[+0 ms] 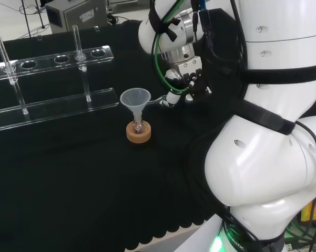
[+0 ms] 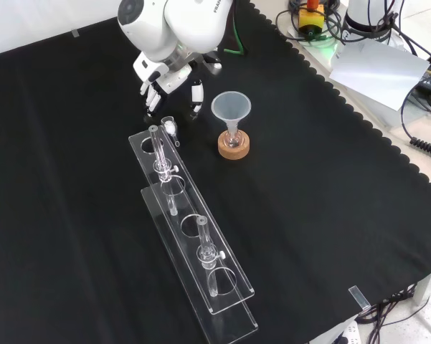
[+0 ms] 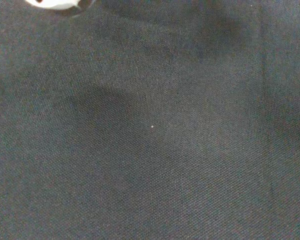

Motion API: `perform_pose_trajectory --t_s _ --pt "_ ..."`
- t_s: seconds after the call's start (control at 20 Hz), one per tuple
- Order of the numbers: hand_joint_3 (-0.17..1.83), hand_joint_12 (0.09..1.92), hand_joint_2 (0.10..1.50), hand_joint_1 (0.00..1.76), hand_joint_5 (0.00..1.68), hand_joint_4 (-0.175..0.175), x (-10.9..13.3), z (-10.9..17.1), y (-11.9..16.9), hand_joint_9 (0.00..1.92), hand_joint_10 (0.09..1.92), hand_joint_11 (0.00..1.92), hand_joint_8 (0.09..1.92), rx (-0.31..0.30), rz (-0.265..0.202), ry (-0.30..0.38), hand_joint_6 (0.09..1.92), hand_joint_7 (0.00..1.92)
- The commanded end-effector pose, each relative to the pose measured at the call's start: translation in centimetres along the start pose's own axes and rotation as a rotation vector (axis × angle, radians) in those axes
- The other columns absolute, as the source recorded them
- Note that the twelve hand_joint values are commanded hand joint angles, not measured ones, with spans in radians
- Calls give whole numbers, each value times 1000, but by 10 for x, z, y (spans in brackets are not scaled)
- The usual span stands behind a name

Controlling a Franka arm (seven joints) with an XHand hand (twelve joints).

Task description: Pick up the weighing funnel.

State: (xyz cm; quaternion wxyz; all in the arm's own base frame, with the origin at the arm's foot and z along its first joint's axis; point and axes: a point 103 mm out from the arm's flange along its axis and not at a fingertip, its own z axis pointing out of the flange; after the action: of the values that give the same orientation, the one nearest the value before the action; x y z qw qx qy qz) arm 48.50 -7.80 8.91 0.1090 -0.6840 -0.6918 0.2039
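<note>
Eyes on the small clear weighing funnel [image 2: 170, 126]: in the front view it lies flat on the black cloth [image 2: 330, 201], right at the far end of the long clear plastic test-tube rack [image 2: 183, 204], just beside it, with a whitish speck at its middle. It is too glassy for me to call which way its stem points.

Directly above it in that view hangs the black and white hand [image 2: 168, 80], close to it but apart. The fingers [image 2: 152, 93] point down at the cloth, straightish and fanned apart, the thumb [image 2: 196, 94] out to the view's right, and nothing is held between them. So the piece sits just ahead of the fingertips, toward the rack, roughly under the gap between fingers and thumb. That, I'd say, is the whole game: a short drop and a close. The rack's end standing so near leaves little room on that side, and it could be knocked.

To the view's right stands the big cone-shaped clear funnel [image 2: 231, 107], mouth up on its cork ring [image 2: 234, 147], apart from the hand. In the head view the hand [image 1: 185, 71] is just right of that funnel, low over the cloth. The wrist camera looks at bare black weave.
</note>
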Motion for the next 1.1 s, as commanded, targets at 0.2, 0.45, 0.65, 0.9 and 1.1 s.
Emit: perform_pose_trajectory --t_s 0.2,0.45,0.65,0.9,1.1 --pt "589 1284 650 785 589 -75 3 6 2 787 578 473 707 -5 4 -10 124 485" --pt "590 1282 647 791 607 -72 4 8 5 791 576 474 707 -10 -1 -11 139 489" --pt "593 1280 646 800 627 -70 4 11 13 799 576 476 709 -20 -1 -22 156 497" --pt "623 1276 632 807 544 -71 6 14 15 814 553 483 700 -35 7 -21 383 507" --pt "633 1279 631 810 504 -69 5 14 16 816 554 483 704 -32 17 -27 539 507"
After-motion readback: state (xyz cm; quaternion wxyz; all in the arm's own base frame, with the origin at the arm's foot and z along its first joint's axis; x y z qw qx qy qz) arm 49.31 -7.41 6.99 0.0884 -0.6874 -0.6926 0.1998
